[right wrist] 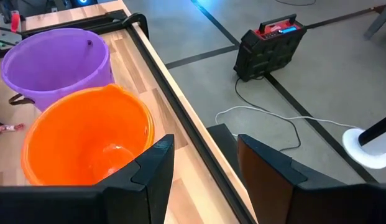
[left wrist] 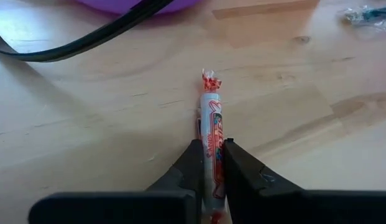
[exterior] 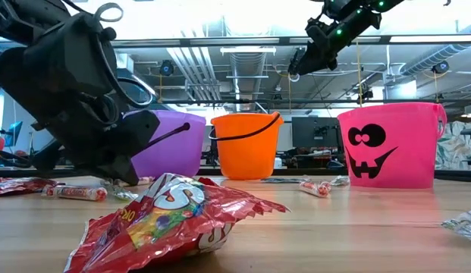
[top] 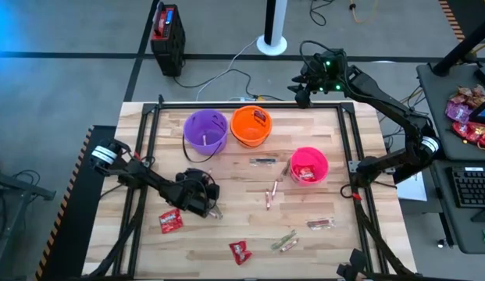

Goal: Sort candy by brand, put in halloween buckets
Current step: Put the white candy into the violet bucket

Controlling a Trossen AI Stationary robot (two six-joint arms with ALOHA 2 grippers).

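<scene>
The left gripper (left wrist: pixel 211 163) is down at the counter (top: pixel 320 250) just in front of the purple bucket (top: pixel 205 129). Its jaws are closed on a thin candy stick (left wrist: pixel 211 124). The stick's long axis runs straight out between the two fingers, in line with the gripper rather than across it, so the jaws pinch it from either side near one end while the rest projects forward, toward the purple bucket. From this, the lift that the task calls for looks set to carry the stick by its near end, and the free length may droop or swing.

The stick is a narrow roll in a pale wrapper with red lettering and a twisted red-and-white end at the tip. It lies flat on the wood as far as the left wrist view shows.

The left arm is plainly the nearer one. The right gripper (right wrist: pixel 202 163) hangs high over the far edge of the counter by the orange bucket (top: pixel 251 125), jaws standing open and empty, well apart from the stick.

Other candy is scattered on the counter: a red packet (top: pixel 171 221) beside the left gripper, another red packet (top: pixel 240 251) nearer the front edge, and more sticks near the pink bucket (top: pixel 308 165), which already holds some red pieces.
</scene>
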